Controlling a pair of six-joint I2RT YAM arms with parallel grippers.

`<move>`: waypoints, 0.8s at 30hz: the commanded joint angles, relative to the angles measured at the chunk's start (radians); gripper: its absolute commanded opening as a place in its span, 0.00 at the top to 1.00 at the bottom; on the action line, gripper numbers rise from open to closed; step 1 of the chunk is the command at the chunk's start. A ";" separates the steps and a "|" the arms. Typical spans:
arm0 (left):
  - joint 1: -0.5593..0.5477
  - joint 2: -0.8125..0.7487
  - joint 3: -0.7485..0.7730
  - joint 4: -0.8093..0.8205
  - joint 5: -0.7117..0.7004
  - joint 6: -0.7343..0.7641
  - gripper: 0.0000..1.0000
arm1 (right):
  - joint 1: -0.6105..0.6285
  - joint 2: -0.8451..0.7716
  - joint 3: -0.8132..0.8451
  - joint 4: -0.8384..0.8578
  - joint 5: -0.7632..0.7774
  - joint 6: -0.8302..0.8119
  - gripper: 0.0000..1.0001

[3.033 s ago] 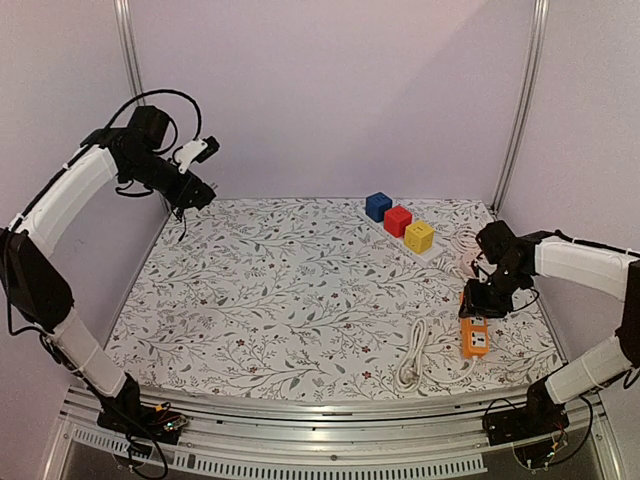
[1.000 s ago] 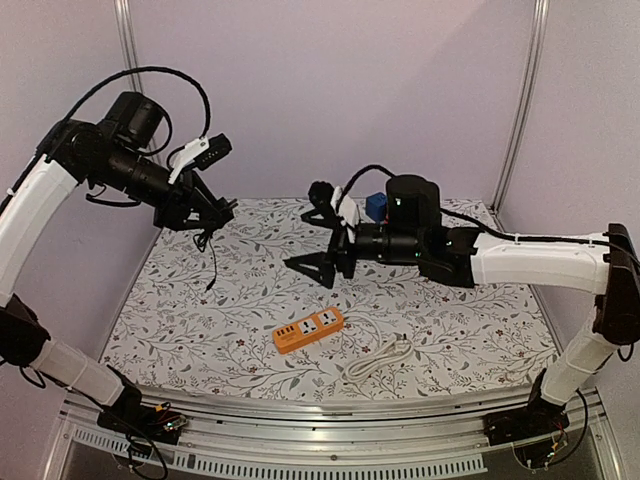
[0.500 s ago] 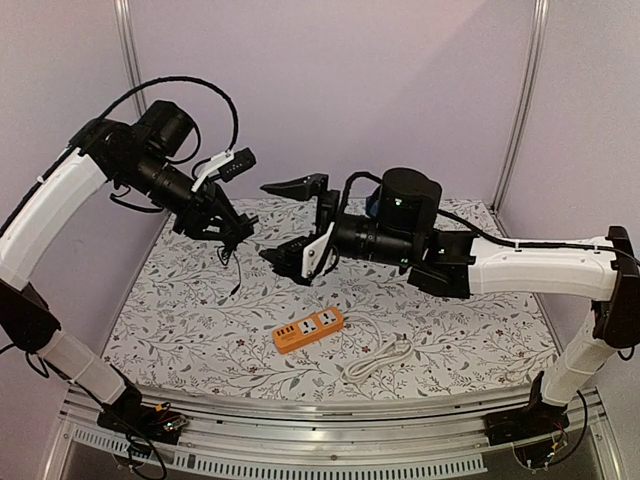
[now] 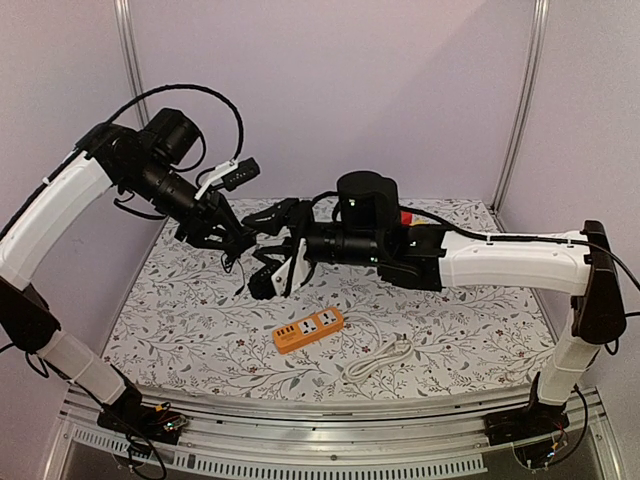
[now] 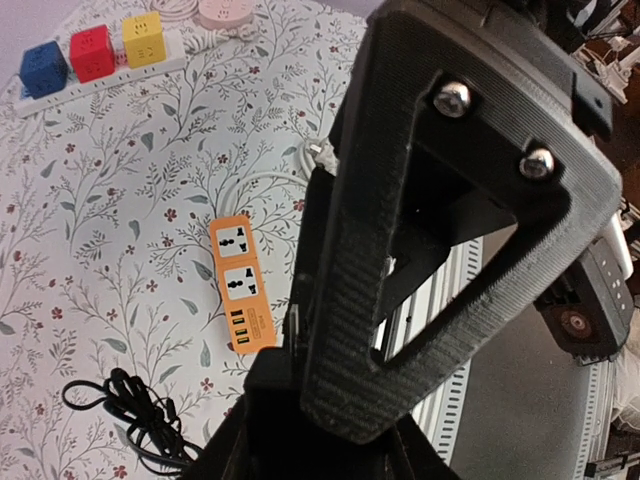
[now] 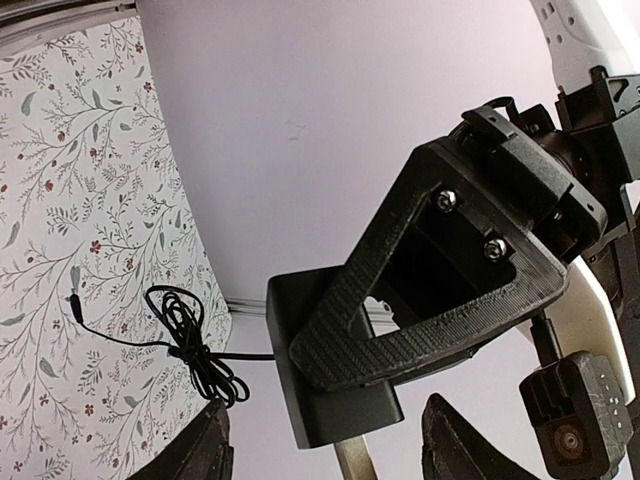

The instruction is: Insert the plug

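Observation:
My left gripper (image 4: 224,236) is shut on the plug (image 6: 340,415), a black block-shaped adapter held in the air above the table's left half. Its thin black cable (image 6: 190,345) hangs down in a loose bundle. In the left wrist view the plug (image 5: 290,420) is a dark mass under the ribbed finger (image 5: 400,250). My right gripper (image 4: 263,248) is open, one finger on either side of the plug with gaps showing; a metal prong (image 6: 355,462) points toward it. The orange power strip (image 4: 308,330) lies flat near the front, below both grippers.
The strip's white cord (image 4: 375,360) curls to its right. A white bar with blue, red and yellow cube sockets (image 5: 95,55) lies at the back right, beside a pink round socket (image 5: 225,12). The table's front rail (image 4: 320,410) runs along the near edge.
My right gripper has swung left to the left gripper and its fingers are closing round the plug. The left arm has raised the plug slightly. The power strip has moved left.

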 commanded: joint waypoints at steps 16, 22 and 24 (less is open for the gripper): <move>-0.022 0.029 -0.024 -0.073 0.021 0.008 1.00 | 0.027 0.059 0.068 -0.063 0.032 -0.011 0.94; -0.022 0.021 -0.011 -0.075 0.002 0.015 0.65 | 0.029 0.031 0.057 -0.055 0.074 0.162 1.00; -0.022 0.002 -0.003 -0.060 -0.032 0.013 0.11 | 0.027 0.021 0.055 -0.049 0.117 0.259 1.00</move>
